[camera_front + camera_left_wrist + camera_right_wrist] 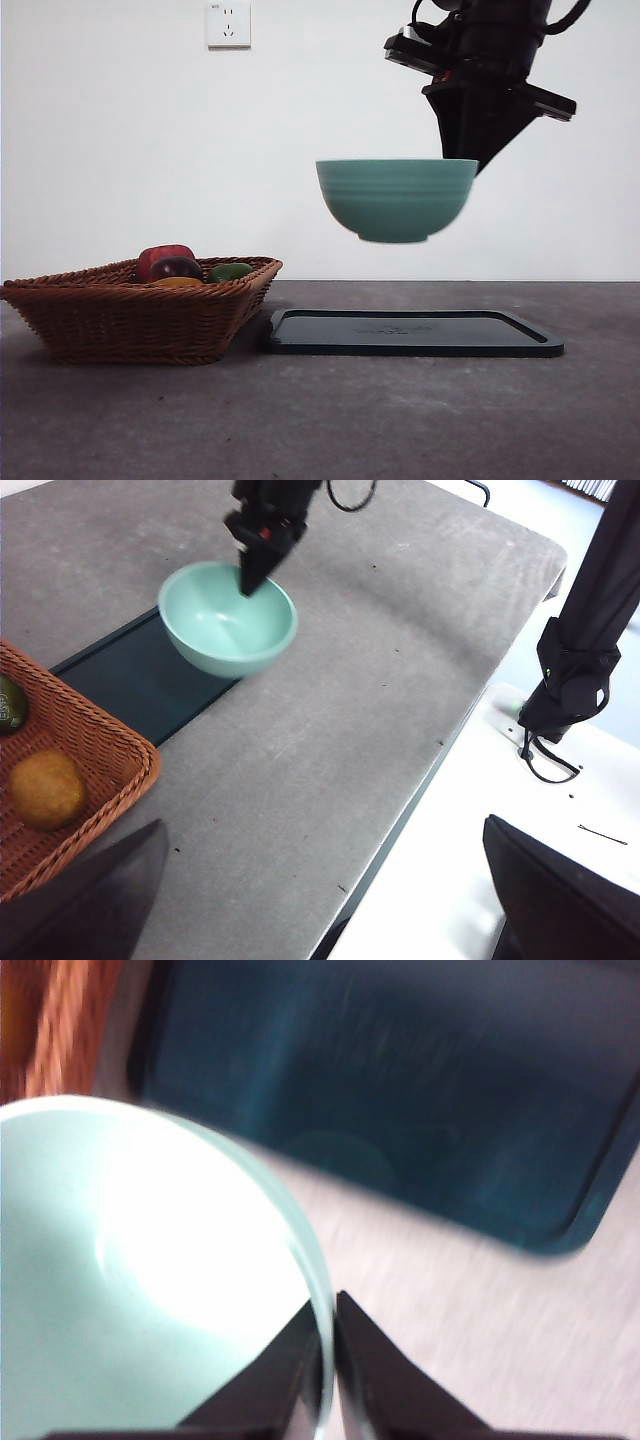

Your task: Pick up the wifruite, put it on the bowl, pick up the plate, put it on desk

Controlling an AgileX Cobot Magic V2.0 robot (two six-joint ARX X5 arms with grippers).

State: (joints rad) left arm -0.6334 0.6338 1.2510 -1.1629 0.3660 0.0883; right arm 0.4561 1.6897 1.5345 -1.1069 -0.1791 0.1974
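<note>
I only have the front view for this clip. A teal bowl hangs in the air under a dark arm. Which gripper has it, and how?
Observer: The right gripper is shut on the bowl, pinching its rim.
Operator: Anything inside the bowl?
Observer: No, the left wrist view shows it empty.
Operator: Where is the wifruite?
Observer: In the wicker basket; the wifruite lies near a green fruit.
Operator: And the other arm?
Observer: The left gripper waits open near the basket.

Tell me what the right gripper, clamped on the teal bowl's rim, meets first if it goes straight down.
Probably the dark rectangular tray under the lifted teal-green ridged bowl; the right gripper points downward, though depth is uncertain.
</note>
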